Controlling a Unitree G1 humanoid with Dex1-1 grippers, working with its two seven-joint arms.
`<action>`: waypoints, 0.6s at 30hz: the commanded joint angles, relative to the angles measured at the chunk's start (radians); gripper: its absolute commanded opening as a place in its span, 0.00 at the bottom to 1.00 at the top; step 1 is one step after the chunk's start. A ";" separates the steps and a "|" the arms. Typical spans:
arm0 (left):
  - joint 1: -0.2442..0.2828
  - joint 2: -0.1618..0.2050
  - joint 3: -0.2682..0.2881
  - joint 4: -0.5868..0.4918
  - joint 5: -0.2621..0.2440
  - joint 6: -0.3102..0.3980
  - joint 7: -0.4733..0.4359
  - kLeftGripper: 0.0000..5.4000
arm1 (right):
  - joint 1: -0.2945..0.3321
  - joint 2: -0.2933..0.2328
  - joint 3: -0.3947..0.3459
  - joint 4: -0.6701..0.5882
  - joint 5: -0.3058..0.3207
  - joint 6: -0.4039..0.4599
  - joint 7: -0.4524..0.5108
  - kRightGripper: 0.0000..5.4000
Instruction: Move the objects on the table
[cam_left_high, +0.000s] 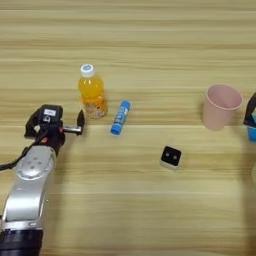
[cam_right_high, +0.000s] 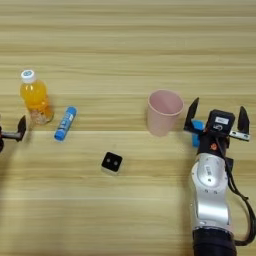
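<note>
A small orange-drink bottle (cam_left_high: 92, 93) with a white cap stands upright at the left of the table (cam_left_high: 130, 35). A slim blue-and-white tube (cam_left_high: 120, 117) lies just to its right. My left gripper (cam_left_high: 55, 125) is open, and its right finger (cam_left_high: 80, 121) sits close beside the bottle's base, with nothing between the fingers. A small black cube (cam_left_high: 171, 157) with white sides rests near the middle. The pink cup (cam_right_high: 164, 112) stands upright on the right. My right gripper (cam_right_high: 217, 119) is open just right of the cup, holding nothing.
A small blue piece (cam_right_high: 198, 128) shows between the cup and my right gripper, under the gripper's left finger; I cannot tell what it is. Both silver forearms reach in from the near edge. Bare wood spans the far half of the table.
</note>
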 joint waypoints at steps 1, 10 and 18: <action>-0.015 0.007 0.006 0.021 0.013 0.015 0.015 1.00 | -0.018 -0.003 0.000 0.013 -0.005 -0.006 -0.002 1.00; -0.076 -0.033 0.050 0.102 -0.038 -0.096 0.044 1.00 | -0.023 -0.007 -0.001 0.024 -0.004 -0.011 0.001 1.00; -0.165 -0.069 0.083 0.309 -0.054 -0.304 0.086 1.00 | -0.017 -0.013 -0.007 0.020 0.002 -0.012 0.006 1.00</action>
